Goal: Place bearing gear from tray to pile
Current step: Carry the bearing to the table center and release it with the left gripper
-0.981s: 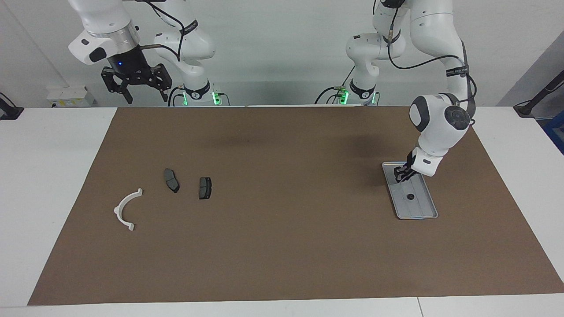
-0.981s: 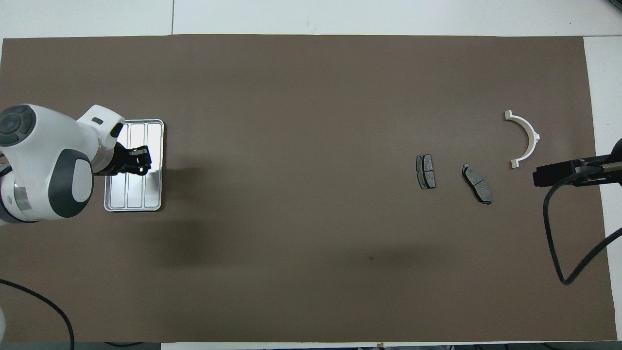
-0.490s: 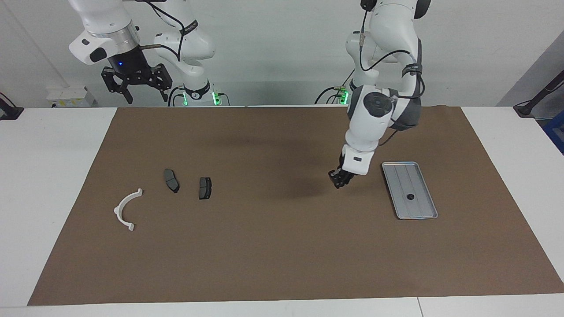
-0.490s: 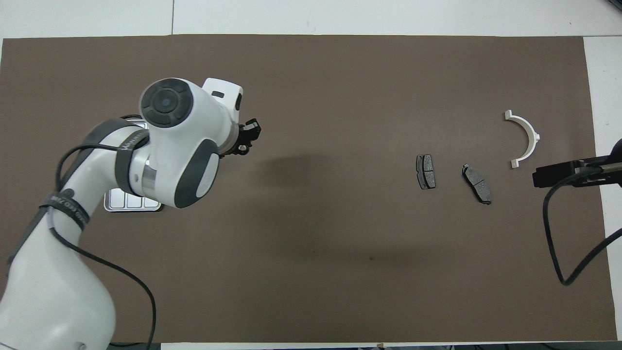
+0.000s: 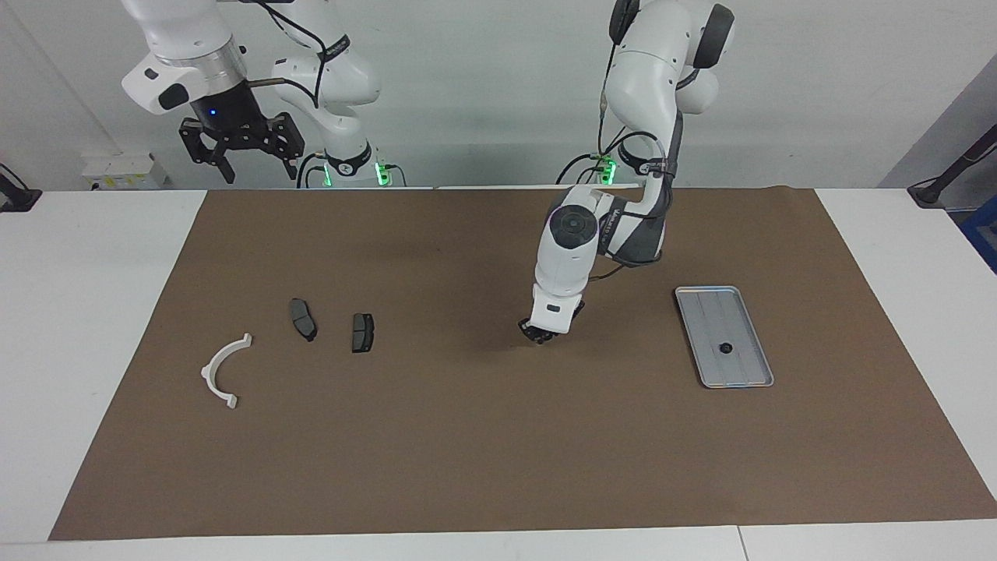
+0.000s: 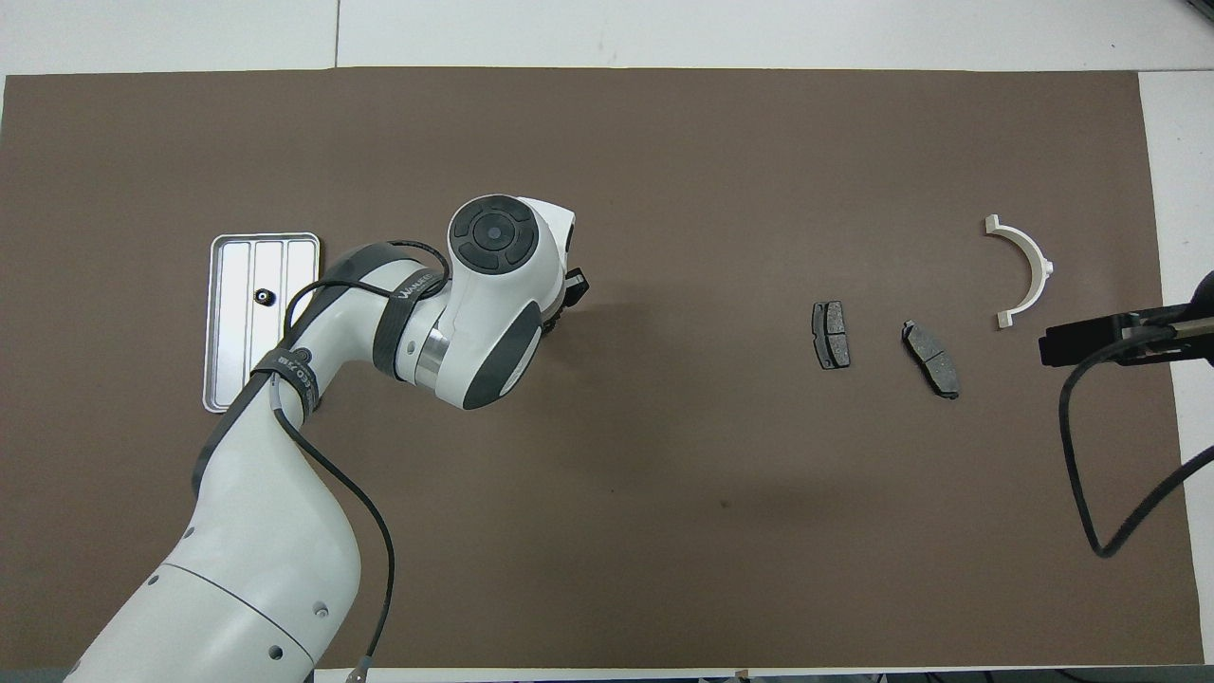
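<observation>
While the left end effector (image 5: 543, 336) hangs over the mat (image 5: 498, 436) between tray (image 5: 749, 380) and pile (image 5: 304, 319), its grip cannot be told; the right end effector (image 5: 241, 156) waits open.

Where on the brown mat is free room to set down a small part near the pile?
Bare mat lies between the left gripper and the nearer brake pad. It is tighter between the two pads and the white bracket.
</observation>
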